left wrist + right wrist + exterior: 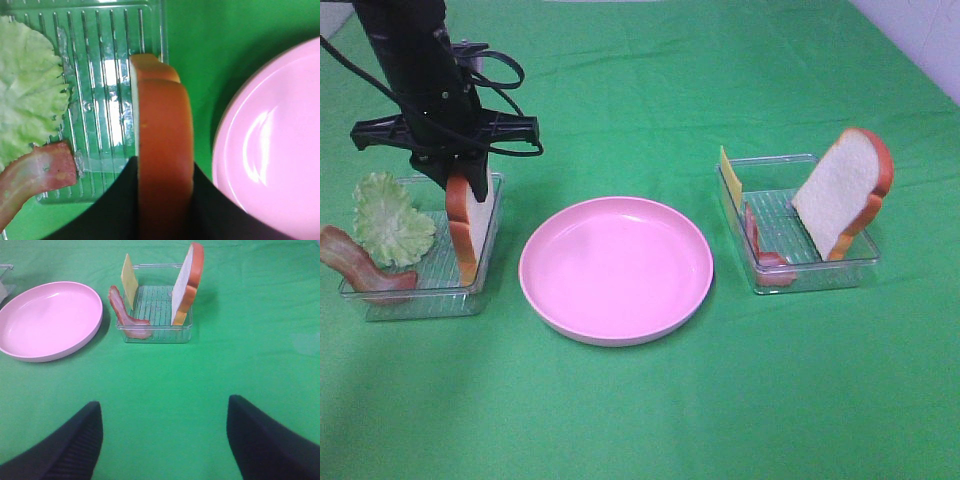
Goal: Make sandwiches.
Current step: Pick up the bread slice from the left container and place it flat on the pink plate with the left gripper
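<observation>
My left gripper is shut on the top crust of a white bread slice, which stands upright at the right side of the left clear tray. In the left wrist view my black fingers clamp both sides of the slice's orange-brown crust. Pale green lettuce and a bacon strip lie in the same tray. The right tray holds a second bread slice, yellow cheese and bacon. My right gripper is open, empty and well short of that tray.
The round pink plate sits between the two trays and holds nothing. Green cloth covers the table. The right arm is out of the exterior high view.
</observation>
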Controlling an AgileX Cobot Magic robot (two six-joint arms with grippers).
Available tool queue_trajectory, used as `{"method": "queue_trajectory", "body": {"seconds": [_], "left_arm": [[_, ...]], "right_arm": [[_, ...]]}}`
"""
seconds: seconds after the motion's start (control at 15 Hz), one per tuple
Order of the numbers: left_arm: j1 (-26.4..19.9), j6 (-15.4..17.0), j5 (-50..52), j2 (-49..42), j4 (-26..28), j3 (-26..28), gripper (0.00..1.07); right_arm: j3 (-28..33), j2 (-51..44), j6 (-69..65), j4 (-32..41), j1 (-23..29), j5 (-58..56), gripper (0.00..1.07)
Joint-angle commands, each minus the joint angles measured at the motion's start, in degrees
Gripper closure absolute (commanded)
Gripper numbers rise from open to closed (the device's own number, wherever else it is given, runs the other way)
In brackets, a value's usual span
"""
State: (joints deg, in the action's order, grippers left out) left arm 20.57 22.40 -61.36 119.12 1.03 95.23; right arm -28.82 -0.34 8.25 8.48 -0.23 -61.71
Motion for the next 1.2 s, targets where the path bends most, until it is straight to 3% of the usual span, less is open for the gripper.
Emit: {"method": "queue_trajectory", "body": {"seconds": [0.07,0.27,0.47,0.53,0.6,0.73,0.87,0.93,1.0,1.2], "left_arm": [[0.4,0.23,-2.01,-2.92,0.52,0.52,1.07],[0.4,-1.2,-3.04,-8.19,0.29,0.52,1.07],[-0.86,-6.02,-4.87,-14.27,2.41,0.52,1.07],[-0.86,-6.02,-4.87,-14.27,2.41,0.52,1.07],[-3.55,-8.88,-4.47,-15.3,7.28,0.4,1.07],[-9.17,-19.14,-1.83,-15.36,22.86,-2.75,1.07],[-11.57,-27.67,1.95,-15.36,35.47,-8.19,1.07],[-11.92,-32.6,4.76,-15.24,41.42,-11.34,1.07],[-11.86,-40.28,7.79,-14.32,49.05,-14.84,1.07],[-9.0,-48.76,8.31,-7.62,62.28,-16.16,1.07]], "right_arm": [[-0.06,-0.86,0.8,0.29,-0.46,0.63,0.41],[-0.06,-0.86,0.8,0.29,-0.46,0.63,0.41],[-0.06,-0.86,0.8,0.29,-0.46,0.63,0.41],[-0.06,-0.86,0.8,0.29,-0.46,0.63,0.41],[-0.06,-0.86,0.8,0.29,-0.46,0.63,0.41],[-0.06,-0.86,0.8,0.29,-0.46,0.63,0.41],[-0.06,-0.86,0.8,0.29,-0.46,0.63,0.41],[-0.06,-0.86,0.8,0.29,-0.46,0.63,0.41],[-0.06,-0.86,0.8,0.29,-0.46,0.63,0.41],[-0.06,-0.86,0.8,0.34,-0.46,0.63,0.41]]}}
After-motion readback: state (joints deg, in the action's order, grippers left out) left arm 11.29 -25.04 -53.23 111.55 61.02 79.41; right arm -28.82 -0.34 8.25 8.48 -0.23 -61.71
